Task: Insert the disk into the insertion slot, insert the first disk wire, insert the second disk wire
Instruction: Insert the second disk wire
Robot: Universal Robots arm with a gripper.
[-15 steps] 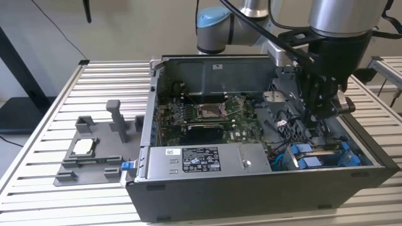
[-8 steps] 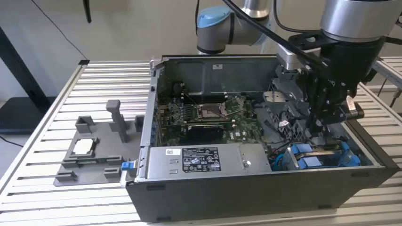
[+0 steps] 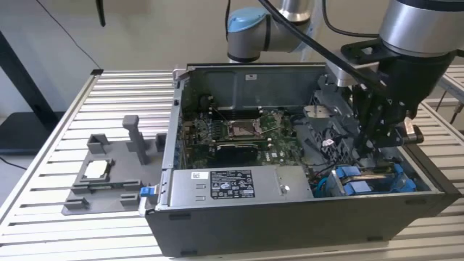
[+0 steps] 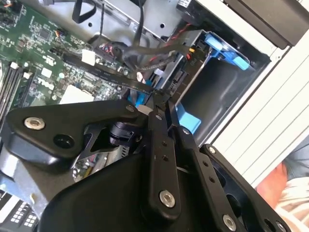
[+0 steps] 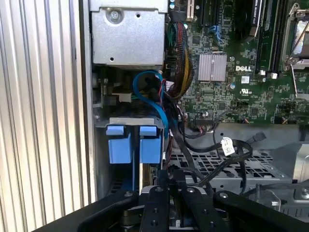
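gripper lowered at the drive bay, fingers pinched together

the gripper (image 4: 161, 104) is seen reaching down into the open computer case (image 3: 290, 228), at the corner on the exterior view's right. in the second wrist view its fingers (image 4: 159, 145) are drawn together with almost no gap; whether a wire end is caught between the tips cannot be told.

just beyond the tips the disk (image 5: 137, 145) is seated in its bay, the blue carrier tabs standing side by side at the case wall. a loose bundle of black cables (image 5: 203, 145) and a blue cable (image 5: 149, 92) is draped beside it, with the motherboard (image 5: 241, 72) further in and the grey power supply (image 3: 232, 187) along the near edge.

the wire step is judged to be in hand. the plug should be kept square to the drive's socket and pressed straight, without the neighbouring cables being dragged or pinched.
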